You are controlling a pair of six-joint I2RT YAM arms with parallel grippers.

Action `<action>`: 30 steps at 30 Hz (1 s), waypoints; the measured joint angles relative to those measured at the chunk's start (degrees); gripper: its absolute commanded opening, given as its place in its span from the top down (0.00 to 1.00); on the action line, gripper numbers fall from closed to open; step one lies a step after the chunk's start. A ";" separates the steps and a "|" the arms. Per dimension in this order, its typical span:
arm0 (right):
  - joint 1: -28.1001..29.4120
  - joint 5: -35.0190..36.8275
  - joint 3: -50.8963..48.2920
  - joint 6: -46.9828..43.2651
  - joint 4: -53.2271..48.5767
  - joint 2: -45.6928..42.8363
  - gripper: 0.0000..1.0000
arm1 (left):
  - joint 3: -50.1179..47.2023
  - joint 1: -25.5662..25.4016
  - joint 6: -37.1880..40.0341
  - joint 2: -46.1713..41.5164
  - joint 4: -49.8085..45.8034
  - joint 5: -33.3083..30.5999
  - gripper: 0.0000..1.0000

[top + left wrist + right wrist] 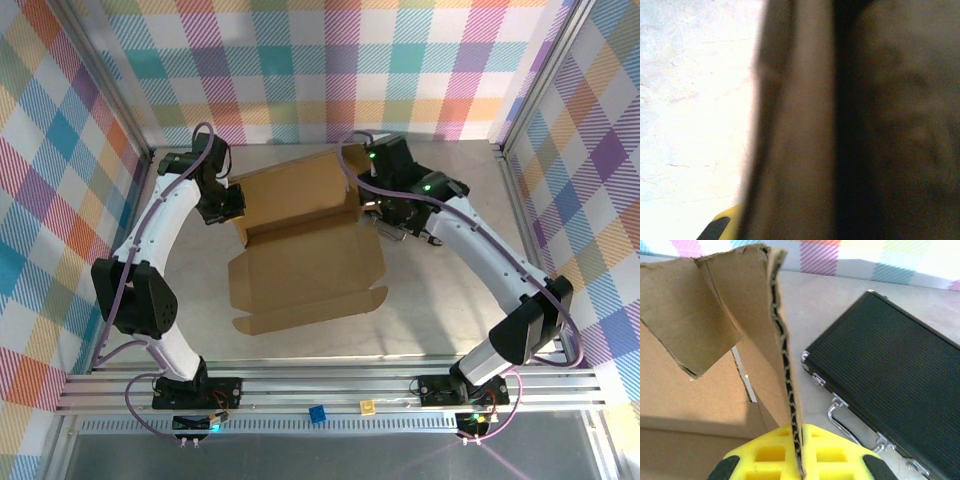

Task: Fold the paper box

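The paper box (305, 265) lies mid-table as a brown cardboard sheet, its back panel and side flaps raised. My left gripper (232, 208) sits at the box's left wall. In the left wrist view, blurred cardboard (800, 125) stands right against the camera, with one yellow finger (724, 225) just left of it. The jaws are shut on that wall. My right gripper (372, 207) is at the box's right side. Its yellow fingers (765, 455) are shut on the corrugated edge of an upright flap (755, 315), pinched at the right gripper (799, 452).
A black ribbed case (895, 370) with metal latches and a handle lies on the table just right of the held flap. Plaid walls enclose the table. A small blue block (317, 414) and a yellow block (367, 406) sit on the front rail.
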 measured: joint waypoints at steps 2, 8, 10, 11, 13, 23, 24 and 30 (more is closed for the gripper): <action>3.28 5.79 1.46 1.75 -0.96 1.95 1.00 | 0.00 0.00 -0.04 0.22 -0.04 0.02 1.00; 11.65 25.53 9.03 3.56 -2.97 11.65 1.00 | 0.00 0.00 -0.66 0.22 0.07 0.44 1.00; 13.27 31.87 13.44 4.85 -5.62 16.39 1.00 | 0.00 0.02 -0.87 0.22 0.07 0.48 1.00; 13.86 34.29 15.65 5.66 -7.43 18.49 1.00 | 0.00 0.02 -0.92 0.22 0.07 0.46 1.00; 14.82 39.32 21.29 8.02 -12.04 23.58 1.00 | 0.00 0.02 -0.96 0.22 0.07 0.50 1.00; 15.80 39.45 35.21 7.26 -21.16 32.06 0.84 | -0.44 0.55 -0.15 0.15 0.81 2.67 1.00; 15.52 37.09 35.71 6.21 -20.96 31.65 0.79 | -1.09 0.98 0.11 0.00 1.64 3.56 1.00; 10.25 10.25 36.13 -1.49 -21.88 23.71 0.29 | -4.87 3.39 4.13 -0.22 7.21 10.88 1.00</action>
